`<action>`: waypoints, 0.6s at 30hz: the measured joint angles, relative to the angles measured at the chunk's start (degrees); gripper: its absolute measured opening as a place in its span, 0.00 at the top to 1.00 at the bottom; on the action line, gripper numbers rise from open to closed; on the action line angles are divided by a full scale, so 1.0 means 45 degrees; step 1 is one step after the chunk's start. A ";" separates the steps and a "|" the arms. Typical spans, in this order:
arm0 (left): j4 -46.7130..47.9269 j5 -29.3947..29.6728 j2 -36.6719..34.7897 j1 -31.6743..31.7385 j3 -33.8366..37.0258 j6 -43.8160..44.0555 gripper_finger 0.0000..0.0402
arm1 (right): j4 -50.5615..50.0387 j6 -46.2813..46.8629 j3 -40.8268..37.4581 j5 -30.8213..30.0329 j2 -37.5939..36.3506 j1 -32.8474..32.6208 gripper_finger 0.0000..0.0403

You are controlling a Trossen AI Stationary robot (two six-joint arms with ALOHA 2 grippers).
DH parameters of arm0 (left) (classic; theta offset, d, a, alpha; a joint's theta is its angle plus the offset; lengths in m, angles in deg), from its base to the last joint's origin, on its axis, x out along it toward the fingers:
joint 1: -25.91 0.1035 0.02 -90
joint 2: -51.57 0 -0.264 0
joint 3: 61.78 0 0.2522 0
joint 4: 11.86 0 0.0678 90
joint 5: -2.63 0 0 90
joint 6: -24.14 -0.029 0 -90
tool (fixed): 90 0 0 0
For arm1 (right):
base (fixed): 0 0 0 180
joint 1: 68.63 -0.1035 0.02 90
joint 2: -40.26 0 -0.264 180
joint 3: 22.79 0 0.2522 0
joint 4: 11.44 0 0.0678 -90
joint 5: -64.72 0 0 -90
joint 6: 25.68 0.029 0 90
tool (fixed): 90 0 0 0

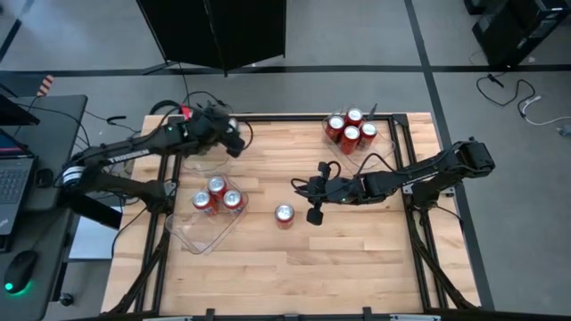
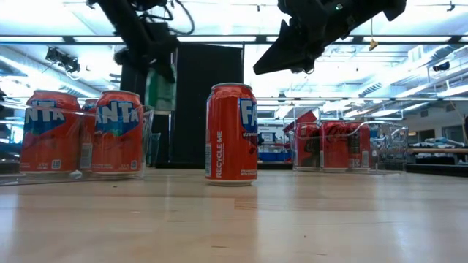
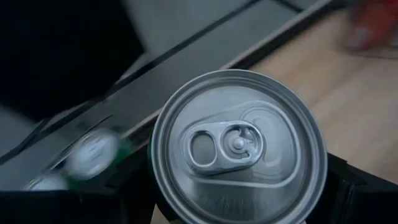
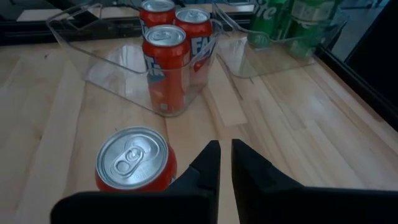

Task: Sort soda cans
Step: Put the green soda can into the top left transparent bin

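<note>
I am holding a green can [image 3: 239,149] in the left gripper [image 1: 234,141], the fingers pinching it on both sides, and I am keeping it raised over the far left part of the counter [image 1: 357,259], above the clear tray [image 4: 283,46] where other green cans [image 4: 292,18] are already standing. This looks to me like the placing step for this can. The next move is, I think, lowering it straight down into a free place in that tray without knocking the neighbours, then spreading the fingers. The right gripper [image 1: 314,214] is waiting raised near the middle of the counter, its fingers pressed together and empty, just beside a single orange can [image 1: 285,215] that is standing alone on the wood. Three orange cans [image 1: 217,196] are sitting in the near left tray [image 1: 192,236], and four red cans [image 1: 351,130] are standing in the far right tray [image 2: 387,150]. The lone orange can is probably the next one to sort.
</note>
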 joint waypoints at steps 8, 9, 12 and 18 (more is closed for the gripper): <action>0.0501 0.1045 -0.0318 0.0768 0.1591 0.0632 0.28 | 0.0362 -0.0238 0.0000 -0.0002 0.0000 0.0000 0.94; 0.0433 0.1242 -0.0315 0.0845 0.1874 0.0705 0.28 | 0.0362 -0.0238 0.0000 -0.0005 0.0000 0.0000 0.95; -0.0075 0.1589 -0.0314 0.1173 0.2567 0.0660 0.28 | 0.0362 -0.0243 0.0000 0.0000 0.0000 0.0000 0.96; -0.1437 0.1569 -0.0314 0.1838 0.3688 0.0557 0.28 | 0.0386 -0.0242 0.0000 -0.0005 0.0000 0.0000 0.98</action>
